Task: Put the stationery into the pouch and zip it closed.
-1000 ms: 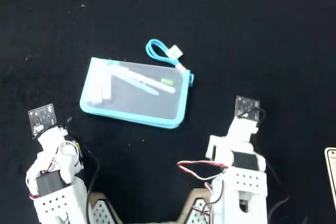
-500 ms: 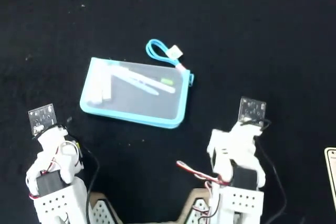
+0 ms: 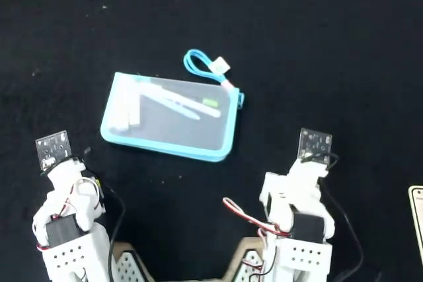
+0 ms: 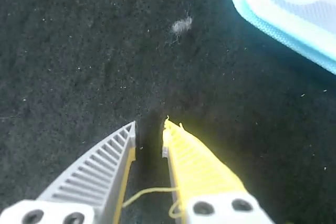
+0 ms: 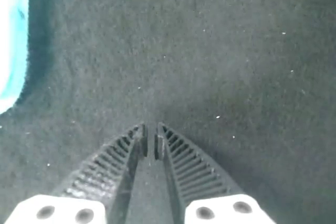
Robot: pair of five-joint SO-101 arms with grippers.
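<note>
1. Pouch point(image 3: 168, 117) lay flat on the table point(image 3: 330, 44), well ahead of both arms. Stationery point(image 3: 177, 102) showed through its clear face, so it was already inside.
2. A strap point(image 3: 197, 64) curled off the pouch's far right corner, where the zip pull seemed to sit. From that I judged the zip had been run to its end, though the teeth were too small to check.
3. The left gripper point(image 4: 149, 129) hovered low over the table, off the pouch's near left corner and apart from it. Its fingers stood a narrow slit apart and held nothing.
4. The right gripper point(image 5: 149, 132) hung off the pouch's near right side, also apart from it. Its fingers were almost touching and it was empty.
5. Both arms sat tucked near their bases, away from the pouch, probably because nothing was left to grasp. The task looked finished or nearly so.
</note>
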